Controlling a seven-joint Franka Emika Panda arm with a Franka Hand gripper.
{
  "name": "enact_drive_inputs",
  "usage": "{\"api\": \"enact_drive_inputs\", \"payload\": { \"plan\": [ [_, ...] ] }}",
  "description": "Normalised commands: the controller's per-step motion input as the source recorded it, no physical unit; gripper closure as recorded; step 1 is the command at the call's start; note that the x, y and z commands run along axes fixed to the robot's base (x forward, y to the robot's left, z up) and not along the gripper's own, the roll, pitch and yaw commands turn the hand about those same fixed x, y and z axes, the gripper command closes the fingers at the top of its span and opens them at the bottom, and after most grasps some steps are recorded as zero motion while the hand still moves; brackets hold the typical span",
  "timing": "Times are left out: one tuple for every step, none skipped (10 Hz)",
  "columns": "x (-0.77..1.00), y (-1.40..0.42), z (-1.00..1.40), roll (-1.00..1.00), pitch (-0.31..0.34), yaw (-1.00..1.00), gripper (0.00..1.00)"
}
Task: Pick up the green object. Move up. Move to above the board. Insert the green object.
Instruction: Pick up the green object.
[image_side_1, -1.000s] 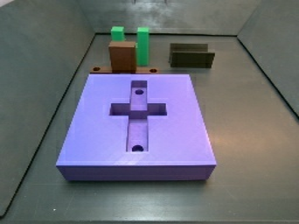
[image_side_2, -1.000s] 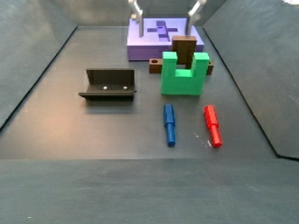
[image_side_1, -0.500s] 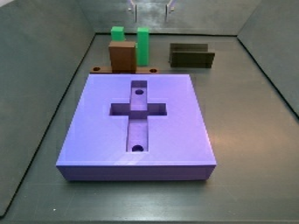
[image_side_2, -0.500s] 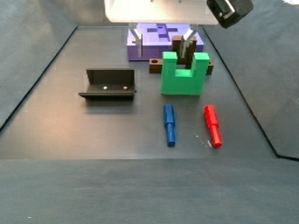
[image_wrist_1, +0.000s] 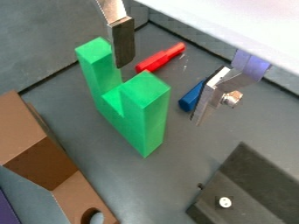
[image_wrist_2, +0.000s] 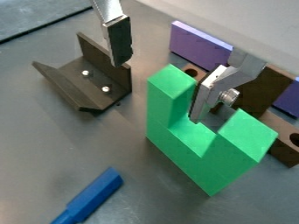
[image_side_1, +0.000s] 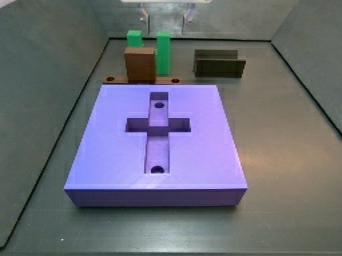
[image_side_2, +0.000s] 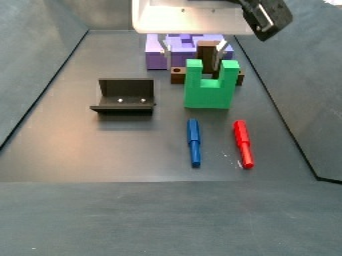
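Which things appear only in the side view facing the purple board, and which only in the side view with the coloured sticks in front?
Only the board-facing view: the board's whole cross recess and both round holes. Only the view with the sticks: the blue stick and the red stick. Both: the green object, the fixture, and the open gripper above the green object.

you had the gripper (image_wrist_2: 167, 68) above the green object (image_wrist_2: 201, 131) — its fingers (image_wrist_2: 114, 35) looked like brushed silver metal with dark matt pads. the green object looked like smooth matt plastic, the board (image_side_1: 158, 140) the same in lavender — the fixture (image_wrist_2: 84, 77) was dark, dull metal.
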Motion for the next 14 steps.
{"api": "enact_drive_inputs", "payload": {
  "plan": [
    [-0.07, -0.04, -0.41, -0.1, -0.167, -0.01, 0.0],
    [0.0, -0.01, -0.33, -0.09, -0.129, 0.0, 0.0],
    [0.0, -0.04, -0.24, -0.07, -0.09, 0.0, 0.0],
    [0.05, -0.05, -0.12, -0.06, -0.049, 0.0, 0.0],
    [0.05, -0.08, 0.0, -0.02, -0.009, 0.0, 0.0],
    [0.02, -0.1, 0.0, -0.01, 0.0, 0.0, 0.0],
    [0.03, -0.11, 0.0, -0.01, 0.0, 0.0, 0.0],
    [0.05, -0.08, 0.0, 0.0, 0.0, 0.0, 0.0],
    [0.0, 0.01, -0.05, 0.0, 0.0, 0.0, 0.0],
    [0.0, 0.0, 0.0, 0.0, 0.0, 0.0, 0.0],
    [0.0, 0.0, 0.0, 0.0, 0.0, 0.0, 0.0],
    [0.0, 0.0, 0.0, 0.0, 0.0, 0.0, 1.0],
    [0.0, 0.0, 0.0, 0.0, 0.0, 0.0, 1.0],
    [0.0, 0.0, 0.0, 0.0, 0.0, 0.0, 1.0]
  ]
}}
